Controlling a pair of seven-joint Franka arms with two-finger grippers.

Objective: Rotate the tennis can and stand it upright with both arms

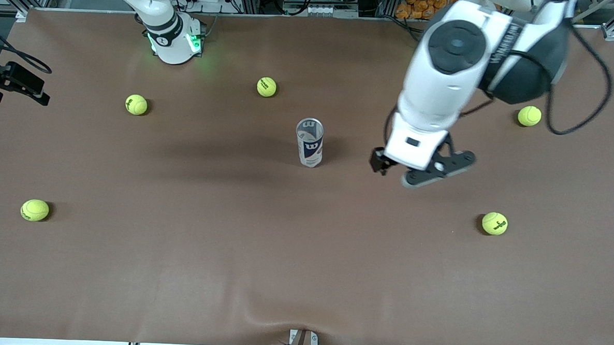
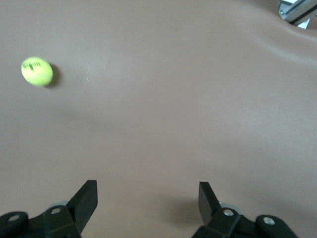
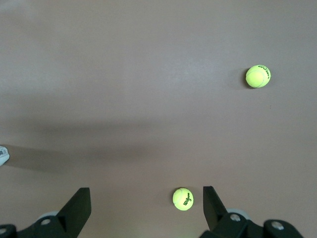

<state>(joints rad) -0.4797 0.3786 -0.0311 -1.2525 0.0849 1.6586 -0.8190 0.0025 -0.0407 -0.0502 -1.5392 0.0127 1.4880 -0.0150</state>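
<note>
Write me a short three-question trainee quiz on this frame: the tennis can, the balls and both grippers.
1. True or false: the tennis can lies on its side on the table.
2. How many tennis balls are on the table in the front view? A) three B) five C) seven
3. Fill in: the left gripper hangs over the table beside the can, toward the left arm's end, with its fingers ____ and holding nothing.

Key:
1. False; it stands upright, silvery rim up, near the table's middle.
2. B; the nearest one to the can is the ball farther from the front camera.
3. Open; the right gripper is open too, over bare table beside a ball.
</note>
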